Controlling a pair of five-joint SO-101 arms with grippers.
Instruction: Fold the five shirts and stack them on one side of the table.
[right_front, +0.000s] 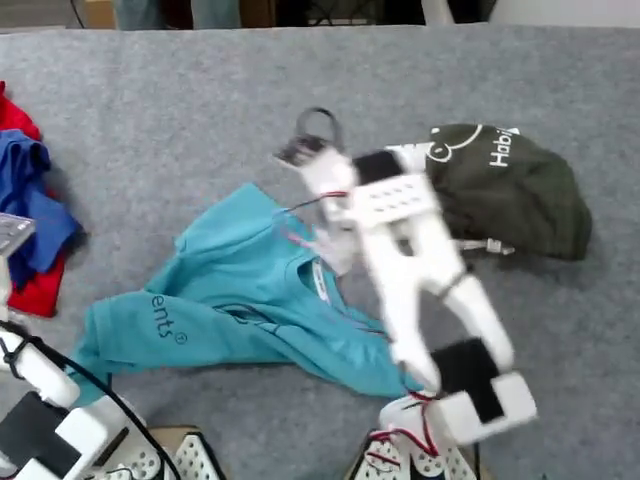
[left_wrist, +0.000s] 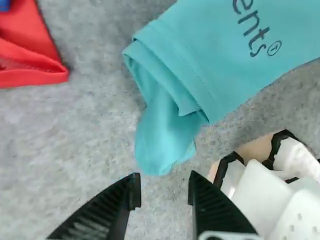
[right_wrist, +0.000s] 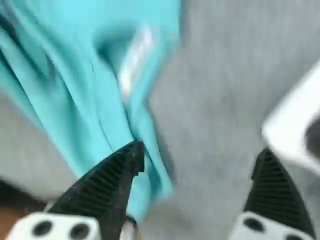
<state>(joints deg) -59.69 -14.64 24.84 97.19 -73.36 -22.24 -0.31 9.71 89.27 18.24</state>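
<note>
A teal shirt (right_front: 250, 300) lies crumpled mid-table, one sleeve (left_wrist: 165, 130) stretched toward the near left corner. My left gripper (left_wrist: 162, 192) hovers just short of that sleeve's end, open, with nothing between its fingers. The right arm (right_front: 420, 270) extends from the near edge over the teal shirt toward the table's middle. My right gripper (right_wrist: 197, 165) is wide open above the shirt's collar and label (right_wrist: 132, 62). A dark green shirt (right_front: 510, 190) sits bunched at the right. A red shirt (right_front: 30, 270) and a blue shirt (right_front: 30, 200) lie piled at the left edge.
Grey cloth (right_front: 180, 100) covers the whole table. The far edge and the near right corner are bare. The left arm's base and black cables (right_front: 70, 420) sit at the near left corner, and the red shirt's edge (left_wrist: 30, 65) lies close to my left gripper.
</note>
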